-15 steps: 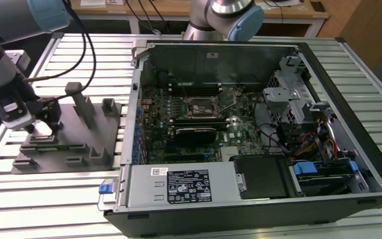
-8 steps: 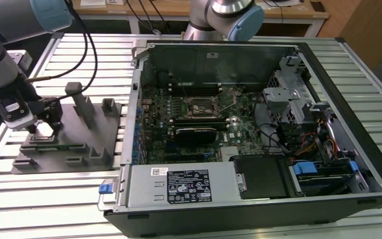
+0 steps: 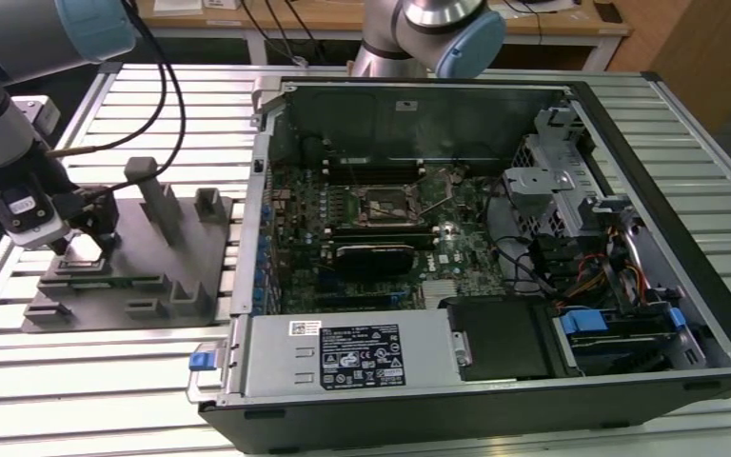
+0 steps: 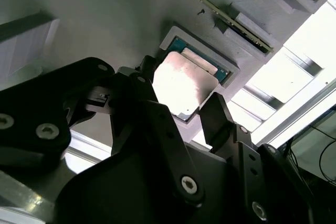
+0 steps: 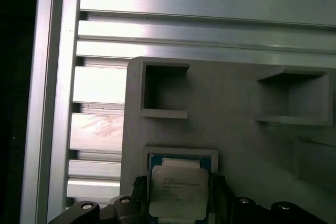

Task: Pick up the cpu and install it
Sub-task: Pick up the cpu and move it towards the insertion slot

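Gripper (image 3: 84, 238) sits low over the grey tray (image 3: 149, 314) (on the table (image 3: 87, 381), beside the PC case (image 3: 467, 424)). Jaws apart, straddling the cpu (image 4: 184, 82) in its pocket.

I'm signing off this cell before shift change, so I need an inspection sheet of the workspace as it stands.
Surface: slotted aluminium table, carrying a grey tray and an open computer case.
Job's things: the cpu lies at a recess of the tray, pale lid up; the motherboard socket in the case appears empty.
Clutter: a memory stick in a holder of the tray; papers on the desk behind.
Grippers: the gripper is right at the cpu, over its recess; whether it grips cannot be told.
Cables: a black cable runs along the arm; wire bundles sit inside the case.
Surroundings: a second arm behind the case, a wooden desk beyond.
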Controlling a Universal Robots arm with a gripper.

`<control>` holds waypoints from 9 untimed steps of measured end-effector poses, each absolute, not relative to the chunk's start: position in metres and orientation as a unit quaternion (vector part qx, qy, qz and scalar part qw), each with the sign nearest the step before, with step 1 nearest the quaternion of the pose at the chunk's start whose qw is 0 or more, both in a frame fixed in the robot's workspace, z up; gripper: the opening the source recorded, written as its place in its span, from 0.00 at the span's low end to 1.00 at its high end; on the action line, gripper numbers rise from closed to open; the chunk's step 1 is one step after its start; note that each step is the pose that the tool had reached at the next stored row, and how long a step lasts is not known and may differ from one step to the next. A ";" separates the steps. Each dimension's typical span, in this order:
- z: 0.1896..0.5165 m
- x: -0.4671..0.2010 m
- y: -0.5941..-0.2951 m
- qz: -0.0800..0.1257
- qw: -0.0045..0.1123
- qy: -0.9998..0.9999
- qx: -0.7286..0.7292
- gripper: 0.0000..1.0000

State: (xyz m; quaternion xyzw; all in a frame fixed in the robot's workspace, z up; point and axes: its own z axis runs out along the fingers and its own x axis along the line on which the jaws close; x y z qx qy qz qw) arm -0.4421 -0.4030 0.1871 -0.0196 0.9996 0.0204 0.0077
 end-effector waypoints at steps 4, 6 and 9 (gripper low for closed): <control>0.186 -0.444 -0.403 0.020 0.008 1.000 -0.020 0.61; 0.186 -0.444 -0.403 0.020 0.008 1.000 -0.020 0.61; 0.185 -0.444 -0.403 0.020 0.008 1.000 -0.020 0.61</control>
